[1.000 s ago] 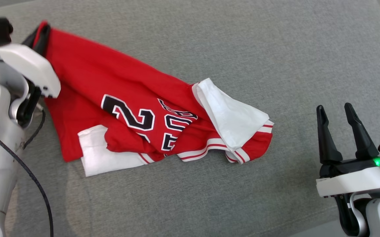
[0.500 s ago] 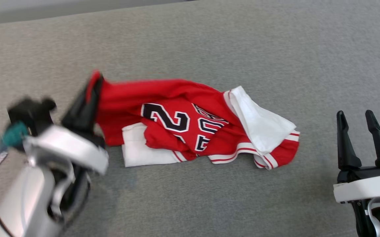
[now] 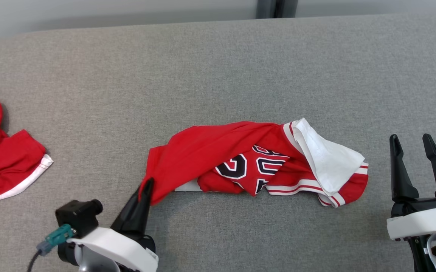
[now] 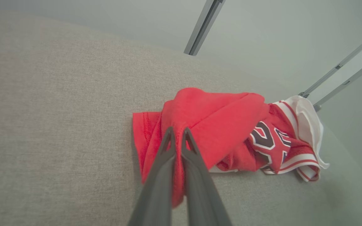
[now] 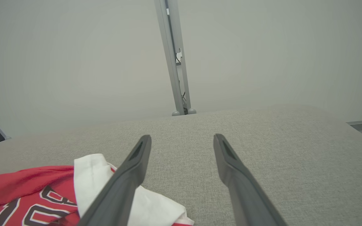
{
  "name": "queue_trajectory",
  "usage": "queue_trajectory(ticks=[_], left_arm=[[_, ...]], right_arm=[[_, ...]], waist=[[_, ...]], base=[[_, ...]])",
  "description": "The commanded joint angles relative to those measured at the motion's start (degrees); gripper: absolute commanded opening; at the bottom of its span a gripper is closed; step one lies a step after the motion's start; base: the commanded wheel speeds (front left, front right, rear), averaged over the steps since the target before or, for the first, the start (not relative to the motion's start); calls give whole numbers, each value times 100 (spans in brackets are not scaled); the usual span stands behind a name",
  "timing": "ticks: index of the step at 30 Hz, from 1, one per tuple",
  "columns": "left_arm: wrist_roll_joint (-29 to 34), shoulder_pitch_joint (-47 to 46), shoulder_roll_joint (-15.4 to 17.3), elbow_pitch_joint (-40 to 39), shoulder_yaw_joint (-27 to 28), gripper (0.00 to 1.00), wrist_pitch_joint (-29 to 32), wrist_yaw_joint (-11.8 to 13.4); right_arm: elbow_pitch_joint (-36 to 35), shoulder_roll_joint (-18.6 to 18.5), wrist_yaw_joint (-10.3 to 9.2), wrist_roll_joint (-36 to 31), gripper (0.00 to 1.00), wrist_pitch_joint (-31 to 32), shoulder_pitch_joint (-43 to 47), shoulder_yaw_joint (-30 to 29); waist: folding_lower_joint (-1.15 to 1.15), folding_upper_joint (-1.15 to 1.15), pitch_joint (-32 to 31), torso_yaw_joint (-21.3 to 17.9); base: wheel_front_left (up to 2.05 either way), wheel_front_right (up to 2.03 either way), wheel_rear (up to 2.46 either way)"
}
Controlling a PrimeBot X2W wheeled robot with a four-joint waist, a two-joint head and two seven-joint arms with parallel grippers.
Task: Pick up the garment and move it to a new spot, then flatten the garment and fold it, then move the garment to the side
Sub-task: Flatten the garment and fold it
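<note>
The red jersey (image 3: 202, 151) lies crumpled on the grey padded surface (image 3: 218, 68), near the middle of the head view. It is bunched into a low heap running left to right. A black numeral outlined in white shows on a folded panel at the centre. A white panel (image 3: 327, 158) edged with red-and-white striped trim lies turned over at the heap's right end.

The left gripper (image 3: 148, 186) sits at the lower left of the head view, fingers pointing up and to the right. Its two fingers are pressed together on a fold of red cloth at the jersey's left end (the pinch is clearest in the left wrist view, where cloth bulges on either side of the fingertips). The pinched edge appears raised slightly off the surface, though the angle makes this hard to confirm.

The right gripper (image 3: 410, 138) stands at the lower right of the head view, near the jersey's right end but apart from it. Its fingers are spread, with bare grey surface visible between them.

A second red garment (image 3: 2, 158) with white trim lies heaped at the far left edge, well apart from the jersey. Beyond the surface's far edge stand a pale wall and a grey metal post (image 5: 174, 62).
</note>
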Motion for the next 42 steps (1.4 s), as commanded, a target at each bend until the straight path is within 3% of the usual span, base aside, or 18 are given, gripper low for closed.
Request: queue_trajectory(ticks=[1,2,3,11,21,29,42], left_arm=[[-50,39,-46,115,17,74,-115,-67],[-44,41,-60,168,19,91,-191,-66],[-27,31,-126,204,38,100,-301,-56],[783,-268,-41,180,183,100,-1121,322],[1406,-586,278,330,423,100,-1312,707],[1351,-144,351,516,393,100,-1255,768],[1131,48,400,820,304,100,-1218,556]], right_arm=[[-9,-25,-2,18,100,38,72,-28],[-20,-26,-2,17,100,37,80,-27],[-33,-24,-2,3,100,30,81,-26],[-91,-25,-2,-121,100,85,200,-77],[-111,-25,-2,-339,100,184,339,-13],[-20,-24,-2,-456,100,271,561,173],[20,-25,-2,-395,100,282,751,180]], waist=[[0,0,-75,41],[0,0,-92,45],[0,0,-121,50],[0,0,-405,31],[0,0,-738,5],[0,0,-1046,-56],[0,0,-1210,-13]], base=[[0,0,0],[0,0,0],[0,0,0],[0,0,0],[0,0,0],[0,0,0],[0,0,0]])
